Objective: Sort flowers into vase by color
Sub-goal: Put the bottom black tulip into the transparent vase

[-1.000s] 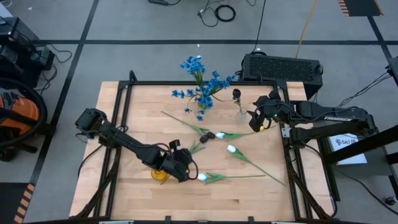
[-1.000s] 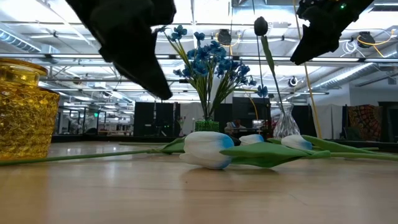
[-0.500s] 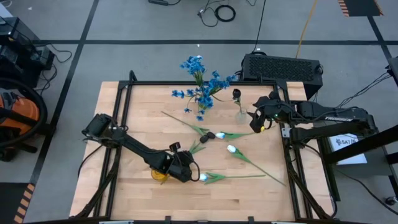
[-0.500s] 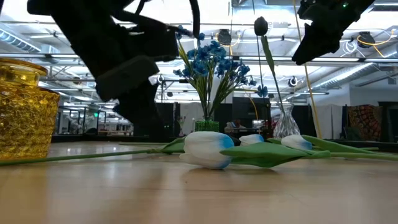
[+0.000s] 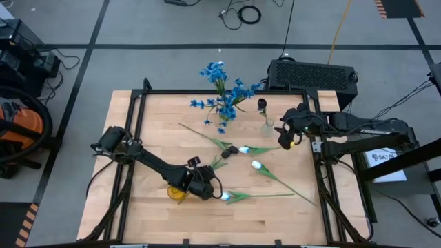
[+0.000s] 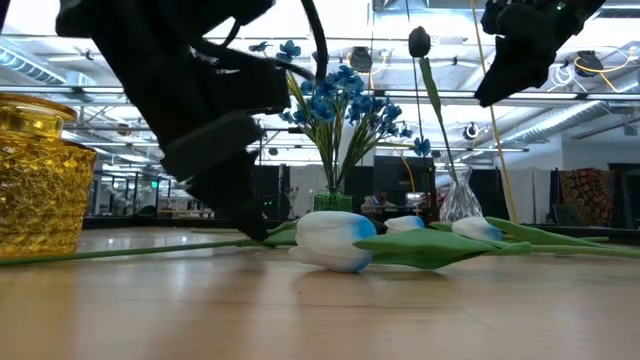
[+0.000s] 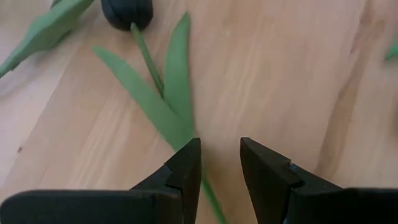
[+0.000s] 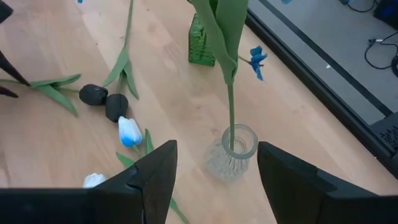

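Wooden table (image 5: 151,124): green vase (image 8: 201,48) holds blue flowers (image 5: 224,93); clear vase (image 8: 231,152) holds one dark tulip (image 6: 419,42); yellow vase (image 6: 38,175). Both grippers (image 7: 219,163) (image 8: 214,167) gape, holding nothing.

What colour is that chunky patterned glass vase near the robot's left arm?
Amber yellow; the vase shows best in the low view.

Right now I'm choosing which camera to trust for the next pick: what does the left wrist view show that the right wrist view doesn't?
Only the left wrist view shows the left end effector up close, open just above a green stem, which runs up to a dark tulip.

Only the right wrist view shows the clear glass vase holding one stem, the green vase, a white tulip and the open right end effector.

Both show dark tulip heads lying on the wooden table.
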